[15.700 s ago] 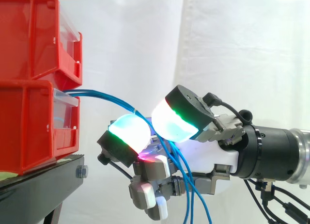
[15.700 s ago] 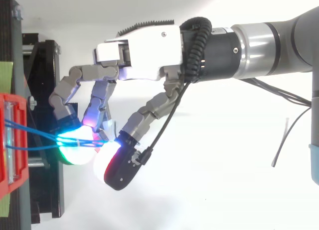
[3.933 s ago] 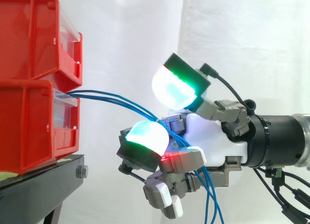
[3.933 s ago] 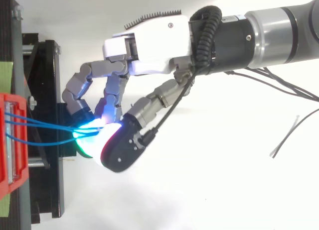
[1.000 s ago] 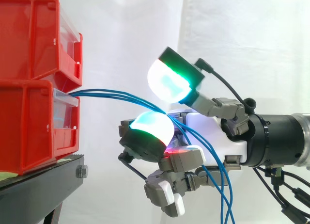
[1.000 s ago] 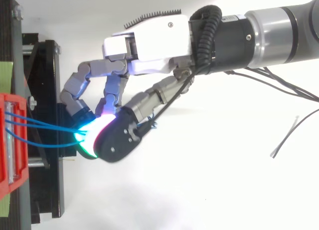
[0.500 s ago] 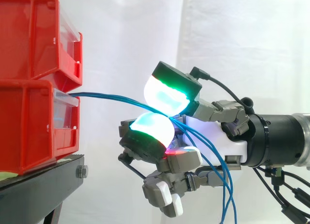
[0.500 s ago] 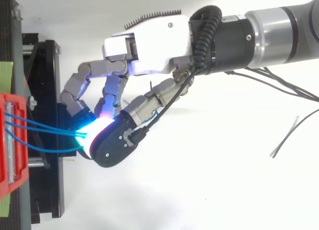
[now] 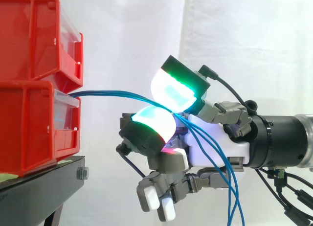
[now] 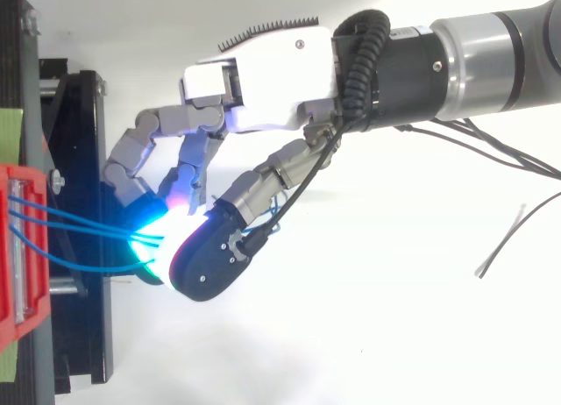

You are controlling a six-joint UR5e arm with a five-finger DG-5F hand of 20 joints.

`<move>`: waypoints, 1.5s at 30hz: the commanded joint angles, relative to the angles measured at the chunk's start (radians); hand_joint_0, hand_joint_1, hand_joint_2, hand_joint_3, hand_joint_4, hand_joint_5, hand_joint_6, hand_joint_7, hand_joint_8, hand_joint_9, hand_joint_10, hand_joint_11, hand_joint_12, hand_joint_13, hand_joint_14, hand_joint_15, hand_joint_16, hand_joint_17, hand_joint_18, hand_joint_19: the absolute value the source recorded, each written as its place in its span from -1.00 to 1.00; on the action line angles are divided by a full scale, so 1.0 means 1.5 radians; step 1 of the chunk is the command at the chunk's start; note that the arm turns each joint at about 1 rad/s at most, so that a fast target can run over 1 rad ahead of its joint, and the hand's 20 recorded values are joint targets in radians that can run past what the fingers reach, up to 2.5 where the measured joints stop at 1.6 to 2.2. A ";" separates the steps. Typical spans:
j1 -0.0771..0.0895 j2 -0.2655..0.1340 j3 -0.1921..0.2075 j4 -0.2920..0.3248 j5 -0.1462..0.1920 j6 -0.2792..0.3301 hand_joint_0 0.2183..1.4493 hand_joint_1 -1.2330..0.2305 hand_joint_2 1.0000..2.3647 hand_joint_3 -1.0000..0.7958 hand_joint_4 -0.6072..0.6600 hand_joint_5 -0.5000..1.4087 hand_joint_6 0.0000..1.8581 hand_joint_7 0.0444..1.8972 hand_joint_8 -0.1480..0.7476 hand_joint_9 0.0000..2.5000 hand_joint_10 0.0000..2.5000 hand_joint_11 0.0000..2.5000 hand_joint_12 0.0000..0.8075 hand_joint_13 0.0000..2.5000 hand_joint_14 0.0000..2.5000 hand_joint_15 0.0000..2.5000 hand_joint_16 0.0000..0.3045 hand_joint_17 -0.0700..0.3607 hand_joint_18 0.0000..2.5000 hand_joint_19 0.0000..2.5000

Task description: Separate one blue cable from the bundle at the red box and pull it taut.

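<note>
in the side view the hand (image 9: 215,143) still has its two glowing fingers (image 9: 177,91) closed on the blue cables (image 9: 107,93). these run from the lower red box (image 9: 29,128) at 9 o'clock into the pinch, then drop slack toward 5 o'clock. in the top view the cables leave the red box (image 10: 22,328) as separate strands and meet at the pads, one bowing toward 6 o'clock; the grasp looks made, but i cannot tell how many strands it holds, so separation may be unfinished and nothing is taut.
</note>
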 commanded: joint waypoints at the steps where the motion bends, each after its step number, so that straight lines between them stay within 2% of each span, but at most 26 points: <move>1: 0.000 0.000 0.000 0.000 0.000 0.000 -0.20 -0.68 -1.00 -0.44 -0.37 -0.66 0.00 0.25 -0.37 -0.20 -0.98 -0.16 -0.19 -0.41 -0.98 -0.47 -0.68 -0.16 -0.45 -0.44; 9: 0.000 0.000 0.000 0.000 0.000 0.000 -0.36 -0.82 -1.00 -0.44 -0.28 -0.66 0.00 0.26 -0.35 -0.22 -0.98 -0.14 -0.17 -0.41 -0.98 -0.46 -0.67 -0.16 -0.44 -0.44; 16: 0.000 0.000 0.000 0.000 0.000 0.000 -0.50 -0.81 -1.00 -0.44 -0.23 -0.67 0.00 0.24 -0.31 -0.22 -0.98 -0.13 -0.12 -0.40 -0.98 -0.46 -0.65 -0.12 -0.43 -0.42; 20: 0.000 0.000 0.000 0.000 0.000 -0.001 -0.58 -0.73 -1.00 -0.44 -0.18 -0.67 -0.01 0.19 -0.23 -0.21 -0.98 -0.13 -0.07 -0.39 -0.98 -0.45 -0.63 -0.08 -0.41 -0.41; 25: 0.000 0.000 0.000 0.000 0.000 0.000 -0.67 -0.50 -1.00 -0.44 -0.11 -0.66 -0.01 0.12 -0.14 -0.18 -0.98 -0.15 0.01 -0.37 -0.98 -0.45 -0.59 -0.03 -0.38 -0.40; 26: 0.000 0.000 -0.001 0.000 0.000 0.000 -0.68 -0.40 -1.00 -0.44 -0.10 -0.66 -0.02 0.06 -0.13 -0.17 -0.98 -0.15 0.03 -0.37 -0.98 -0.46 -0.59 -0.02 -0.38 -0.40; 28: 0.000 0.000 0.000 0.000 0.000 0.000 -0.65 -0.23 -1.00 -0.44 -0.09 -0.65 -0.03 0.07 -0.13 -0.15 -0.98 -0.14 0.01 -0.36 -0.98 -0.46 -0.59 -0.03 -0.38 -0.38; 30: 0.000 0.000 -0.001 0.000 0.000 0.000 -0.64 -0.20 -1.00 -0.44 -0.08 -0.65 -0.04 0.07 -0.14 -0.14 -0.98 -0.15 0.01 -0.36 -0.98 -0.45 -0.60 -0.04 -0.39 -0.38; 34: 0.000 0.000 -0.001 0.000 0.000 0.000 -0.49 -0.16 -1.00 -0.44 -0.11 -0.65 -0.06 0.16 -0.19 -0.14 -0.98 -0.13 -0.06 -0.37 -0.98 -0.44 -0.65 -0.12 -0.43 -0.34; 35: 0.000 0.000 0.000 0.000 0.000 0.000 -0.39 -0.20 -1.00 -0.44 -0.12 -0.65 -0.06 0.19 -0.23 -0.14 -0.98 -0.12 -0.08 -0.37 -0.98 -0.44 -0.67 -0.15 -0.44 -0.33; 37: 0.000 0.000 -0.001 0.000 0.000 0.000 -0.35 -0.27 -1.00 -0.43 -0.14 -0.65 -0.06 0.21 -0.22 -0.13 -0.98 -0.12 -0.09 -0.37 -0.98 -0.43 -0.67 -0.15 -0.45 -0.32; 39: 0.000 0.000 -0.001 0.000 0.000 0.000 -0.35 -0.38 -0.98 -0.20 -0.14 -0.65 -0.06 0.28 -0.21 -0.13 -0.98 -0.12 -0.08 -0.36 -0.98 -0.43 -0.67 -0.15 -0.43 -0.32; 40: 0.000 0.000 -0.001 0.000 0.001 0.000 -0.33 -0.42 -0.98 -0.16 -0.14 -0.65 -0.06 0.31 -0.20 -0.13 -0.98 -0.11 -0.08 -0.36 -0.98 -0.43 -0.67 -0.15 -0.43 -0.33; 42: 0.000 -0.001 -0.001 0.000 0.001 -0.001 -0.19 -0.60 -0.98 -0.23 -0.21 -0.66 -0.04 0.28 -0.20 -0.17 -0.97 -0.10 -0.09 -0.37 -0.98 -0.43 -0.67 -0.15 -0.43 -0.35; 45: 0.000 0.000 -0.001 0.001 0.001 -0.001 -0.09 -0.62 -1.00 -0.41 -0.22 -0.66 -0.03 0.26 -0.20 -0.18 -0.98 -0.12 -0.11 -0.38 -0.98 -0.45 -0.67 -0.15 -0.43 -0.38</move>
